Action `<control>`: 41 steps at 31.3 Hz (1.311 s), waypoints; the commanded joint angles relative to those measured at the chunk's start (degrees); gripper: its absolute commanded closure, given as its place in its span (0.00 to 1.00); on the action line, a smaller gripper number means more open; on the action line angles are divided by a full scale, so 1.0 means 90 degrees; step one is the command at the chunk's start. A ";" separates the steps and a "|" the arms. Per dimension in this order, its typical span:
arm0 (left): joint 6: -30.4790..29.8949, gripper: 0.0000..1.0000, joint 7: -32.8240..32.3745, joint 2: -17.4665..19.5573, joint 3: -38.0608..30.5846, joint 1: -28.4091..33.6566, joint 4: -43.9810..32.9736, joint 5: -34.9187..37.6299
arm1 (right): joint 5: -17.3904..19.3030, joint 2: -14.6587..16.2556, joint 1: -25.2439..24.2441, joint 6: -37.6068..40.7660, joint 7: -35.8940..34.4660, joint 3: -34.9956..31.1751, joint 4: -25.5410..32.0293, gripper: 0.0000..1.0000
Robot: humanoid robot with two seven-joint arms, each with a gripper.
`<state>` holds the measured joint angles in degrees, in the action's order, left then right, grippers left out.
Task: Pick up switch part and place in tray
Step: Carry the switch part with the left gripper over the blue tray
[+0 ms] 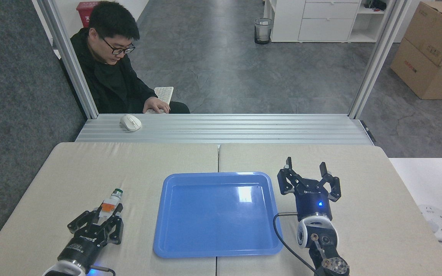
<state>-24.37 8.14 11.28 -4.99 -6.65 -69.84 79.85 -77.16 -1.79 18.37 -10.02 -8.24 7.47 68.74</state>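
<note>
Left of the tray (pixel 216 214), the left end effector (pixel 108 213) clamps the switch part (pixel 110 201) between its fingers, the part's green tip pointing up and away over the worktop (pixel 136 165). The tray lies flat in the middle of the worktop. Just right of the tray, the right end effector (pixel 307 171) stands with its fingers spread wide, gripping nothing. Beyond the tray, a person (pixel 109 65) sits by a white mouse (pixel 130 122).

Head view — apparently downward, forward, mid-range
</note>
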 commanded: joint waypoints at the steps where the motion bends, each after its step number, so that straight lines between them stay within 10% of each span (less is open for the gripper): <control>1: -0.0456 1.00 -0.0630 -0.0627 0.1314 -0.0373 -0.1947 0.0093 | -0.0001 -0.0016 0.0000 -0.0009 0.0007 0.0000 -0.0001 0.00; 16: -0.0437 1.00 -0.1403 -0.1614 0.2459 -0.1420 0.0171 0.2543 | -0.0049 -0.0055 0.0000 -0.0010 0.0008 -0.0010 -0.0001 0.00; 27: -0.0466 1.00 -0.1383 -0.1624 0.2537 -0.1293 0.0123 0.2535 | -0.0088 -0.0114 0.0000 -0.0019 -0.0002 -0.0010 -0.0001 0.00; 41: -0.0427 0.45 -0.1334 -0.1809 0.2517 -0.1156 -0.0228 0.2349 | -0.0088 -0.0124 0.0000 -0.0029 -0.0012 -0.0010 -0.0001 0.00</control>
<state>-28.55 -3.95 -1.85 15.06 -17.77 -70.73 101.54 -77.91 -2.58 18.37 -10.25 -8.28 7.40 68.74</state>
